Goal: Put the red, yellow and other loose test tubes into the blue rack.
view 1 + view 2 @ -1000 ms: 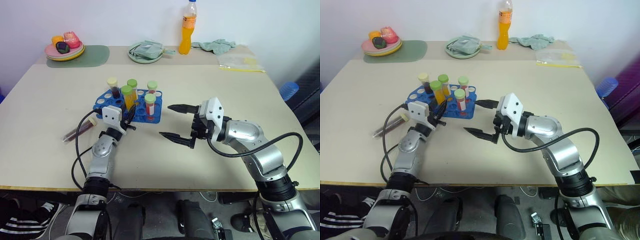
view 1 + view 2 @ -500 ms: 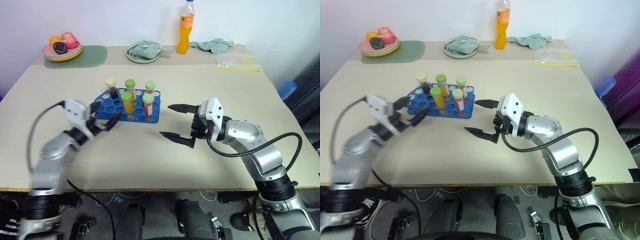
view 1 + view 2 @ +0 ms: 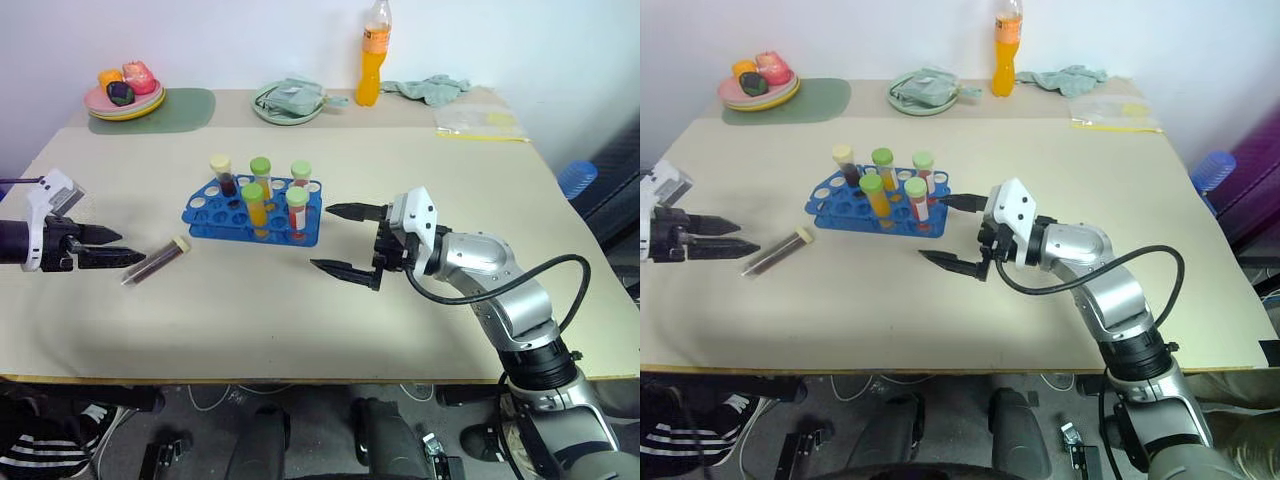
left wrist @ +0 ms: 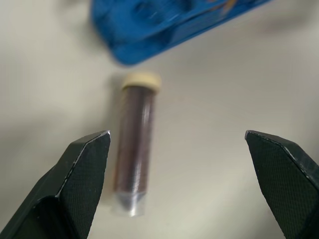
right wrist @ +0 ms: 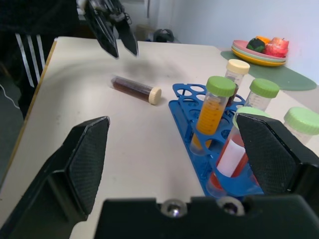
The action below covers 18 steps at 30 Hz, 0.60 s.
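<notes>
Five tubes stand in the rack (image 3: 255, 212). One dark tube (image 3: 155, 260) lies loose on the table (image 3: 300, 310), beside the rack. Left gripper (image 3: 105, 247) spread, empty, aimed at it. Right gripper (image 3: 345, 240) spread, empty, beside the rack. Next: left straddles the tube and pinches.

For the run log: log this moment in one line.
left end effector: open, by loose tube | right end effector: open, beside rack | rack: five tubes

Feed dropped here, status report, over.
Both grippers, left and right, open, empty. One dark tube loose beside blue rack. Nothing in the way.
</notes>
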### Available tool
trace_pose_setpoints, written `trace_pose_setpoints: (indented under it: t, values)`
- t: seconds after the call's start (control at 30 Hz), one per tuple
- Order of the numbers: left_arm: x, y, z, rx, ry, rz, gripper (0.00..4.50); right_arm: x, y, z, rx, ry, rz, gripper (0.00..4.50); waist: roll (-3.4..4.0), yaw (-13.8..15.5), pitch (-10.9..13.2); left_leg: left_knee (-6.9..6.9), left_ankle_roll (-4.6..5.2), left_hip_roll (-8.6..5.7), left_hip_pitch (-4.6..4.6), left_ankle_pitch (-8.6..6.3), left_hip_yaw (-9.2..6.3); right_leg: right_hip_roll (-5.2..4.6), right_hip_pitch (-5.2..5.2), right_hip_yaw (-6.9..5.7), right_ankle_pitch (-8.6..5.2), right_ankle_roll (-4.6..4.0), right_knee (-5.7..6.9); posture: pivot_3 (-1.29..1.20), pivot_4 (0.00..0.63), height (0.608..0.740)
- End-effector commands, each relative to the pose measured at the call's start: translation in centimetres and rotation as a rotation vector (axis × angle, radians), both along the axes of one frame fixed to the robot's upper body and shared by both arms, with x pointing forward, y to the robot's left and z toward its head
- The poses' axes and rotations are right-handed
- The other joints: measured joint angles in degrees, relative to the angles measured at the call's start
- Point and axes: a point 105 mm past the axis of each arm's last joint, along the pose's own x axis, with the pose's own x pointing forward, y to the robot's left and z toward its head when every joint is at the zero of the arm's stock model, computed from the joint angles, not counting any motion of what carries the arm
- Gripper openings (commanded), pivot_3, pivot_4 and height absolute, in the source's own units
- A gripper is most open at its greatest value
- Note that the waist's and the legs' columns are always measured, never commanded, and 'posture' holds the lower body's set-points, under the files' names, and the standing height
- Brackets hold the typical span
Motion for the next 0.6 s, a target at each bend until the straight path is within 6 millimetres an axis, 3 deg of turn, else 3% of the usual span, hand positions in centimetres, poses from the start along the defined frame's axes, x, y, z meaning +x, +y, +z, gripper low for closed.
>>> trace_pose_setpoints:
  t: [0.03,0.13,0.27,0.43,0.6]
  values:
    - [0.7,0.5,0.5,0.061,0.050,-0.001,4.45,-0.5,-0.1,1.1,0.021,-0.052,0.007,4.50,-0.01,0.0,0.0,0.00,0.00,0.00,-0.01,0.00,0.00,0.00,0.00,0.00,-0.02,0.04,-0.01,0.00,0.150,0.740]
    - [2.8,-0.4,0.3,0.104,0.026,-0.012,4.45,-0.6,-0.1,1.2,0.026,-0.052,0.002,4.50,-0.04,0.2,0.0,0.04,0.00,0.00,-0.01,0.00,-0.02,0.00,0.01,0.00,-0.06,0.15,0.03,0.00,0.150,0.740]
    - [3.7,-1.5,-0.8,0.152,0.073,-0.056,4.45,-0.7,-0.1,1.1,0.029,-0.049,-0.004,4.50,-0.04,-0.4,0.0,0.06,0.01,0.00,-0.01,-0.01,-0.01,-0.02,0.00,0.00,0.04,0.34,0.03,0.00,0.150,0.740]
    - [3.5,-0.9,-2.2,0.304,0.150,-0.109,4.45,-0.5,-0.4,1.0,0.025,-0.046,-0.029,4.50,-0.09,-1.5,0.0,0.04,0.03,0.00,-0.01,-0.01,-0.04,-0.01,-0.02,0.00,0.06,0.35,0.07,0.00,0.150,0.740]
    - [3.8,-1.7,-3.0,0.302,0.174,-0.130,4.45,-0.3,-0.6,0.9,0.031,-0.043,-0.043,4.50,-0.10,-1.4,0.0,0.05,0.03,0.00,0.00,-0.02,-0.04,-0.02,-0.02,0.01,0.05,0.37,0.10,0.00,0.150,0.740]
